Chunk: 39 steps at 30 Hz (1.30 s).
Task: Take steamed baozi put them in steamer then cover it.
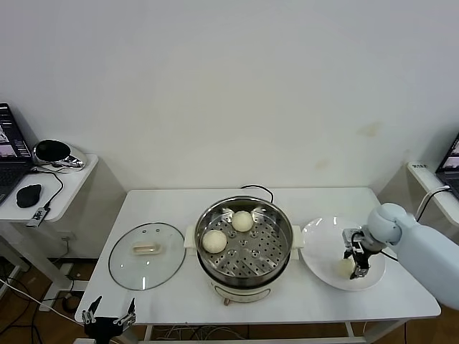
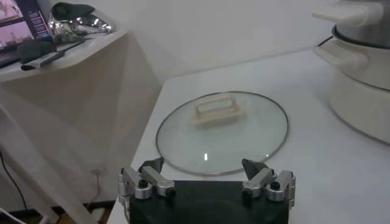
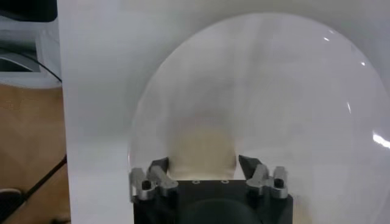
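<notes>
The steamer [image 1: 244, 288] stands mid-table, and two steamed baozi [image 1: 214, 241] [image 1: 242, 221] lie on its perforated tray. To its right a white plate [image 1: 323, 244] carries a third baozi [image 1: 345, 266]. My right gripper [image 1: 356, 266] reaches down onto the plate. In the right wrist view its fingers [image 3: 159, 167] close in on the sides of this baozi [image 3: 201, 146], which still rests on the plate [image 3: 274, 91]. The glass cover [image 1: 147, 256] lies flat left of the steamer. My left gripper [image 1: 107, 315] hangs open at the table's front left corner, short of the cover [image 2: 222, 131].
A side desk [image 1: 68, 188] at the far left carries a laptop, a black mouse [image 1: 29, 195] and cables. The steamer's black cord [image 1: 258, 189] runs behind the pot. The table's right edge lies just beyond the plate.
</notes>
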Tool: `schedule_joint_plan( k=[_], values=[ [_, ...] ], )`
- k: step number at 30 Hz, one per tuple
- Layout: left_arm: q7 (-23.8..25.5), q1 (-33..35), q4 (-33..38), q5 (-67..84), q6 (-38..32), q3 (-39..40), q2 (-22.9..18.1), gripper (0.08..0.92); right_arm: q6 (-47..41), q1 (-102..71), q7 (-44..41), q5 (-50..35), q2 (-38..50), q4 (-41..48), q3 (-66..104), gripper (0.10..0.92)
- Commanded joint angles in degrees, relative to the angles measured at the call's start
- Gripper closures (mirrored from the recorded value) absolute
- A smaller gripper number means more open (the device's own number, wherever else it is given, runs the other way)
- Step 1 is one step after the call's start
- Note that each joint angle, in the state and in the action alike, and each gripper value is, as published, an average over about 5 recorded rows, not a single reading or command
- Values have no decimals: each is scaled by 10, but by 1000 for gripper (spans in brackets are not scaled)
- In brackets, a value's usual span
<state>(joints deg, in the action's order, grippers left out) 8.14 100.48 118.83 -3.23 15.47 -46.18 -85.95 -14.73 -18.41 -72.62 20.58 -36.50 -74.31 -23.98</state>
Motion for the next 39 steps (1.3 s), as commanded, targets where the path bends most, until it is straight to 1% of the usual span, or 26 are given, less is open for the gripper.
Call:
schedule_joint_plan(
  k=[1, 8, 11, 13, 15, 18, 23, 26, 35, 39],
  values=[
    [0, -2, 4, 0, 1, -2, 1, 177, -3, 35, -12, -26, 15, -11, -6, 431],
    [-7, -10, 9, -1, 1, -2, -2, 177, -13, 199, -32, -104, 26, -46, -95, 459],
    [-10, -13, 10, 0, 1, -4, -2, 177, -12, 291, -47, -146, 4, -45, -137, 464],
    [-11, -16, 10, 1, 1, -6, -2, 177, 1, 342, -59, -191, -22, -34, -161, 465],
    [-11, -18, 11, 5, 1, -7, -1, 177, 46, 381, -72, -250, -50, -14, -181, 465],
    [-11, -21, 14, 9, 2, -7, -2, 177, 145, 427, -89, -323, -95, 24, -211, 465],
    [-10, -25, 19, 14, 5, -9, -1, 177, 247, 483, -103, -355, -145, 39, -261, 465],
    [-11, -27, 21, 19, 5, -11, -2, 177, 310, 510, -113, -349, -169, 27, -286, 465],
    [-13, -21, 28, 20, 5, -17, -6, 177, 449, 502, -119, -242, -232, -35, -314, 465],
    [-15, -21, 30, 20, 5, -17, -11, 177, 483, 492, -115, -178, -254, -63, -334, 461]
  ],
)
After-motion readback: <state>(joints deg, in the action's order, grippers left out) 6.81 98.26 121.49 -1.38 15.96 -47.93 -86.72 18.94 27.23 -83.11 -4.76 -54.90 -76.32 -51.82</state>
